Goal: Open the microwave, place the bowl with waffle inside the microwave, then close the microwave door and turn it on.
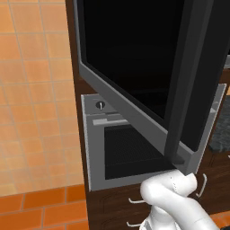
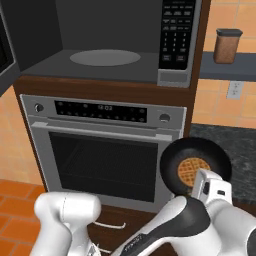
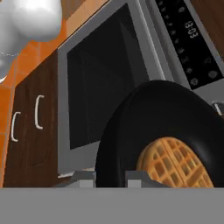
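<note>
Gripper [image 3: 111, 177] is grasping the bowl with waffle [image 2: 196, 166] by its rim, holding it tilted in front of the silver oven [image 2: 105, 150], below the microwave [image 2: 107, 40]; microwave door [image 1: 143, 76] is standing open.

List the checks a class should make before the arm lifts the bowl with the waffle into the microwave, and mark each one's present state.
1. Microwave door swung open: ok.
2. Microwave cavity free, only the round plate on its floor: ok.
3. Bowl held by the gripper: ok.
4. Waffle in the bowl: ok.
5. Bowl level: not ok, it tilts toward the camera.
6. Bowl up at the cavity's height: not ok, it sits low in front of the oven.
</note>
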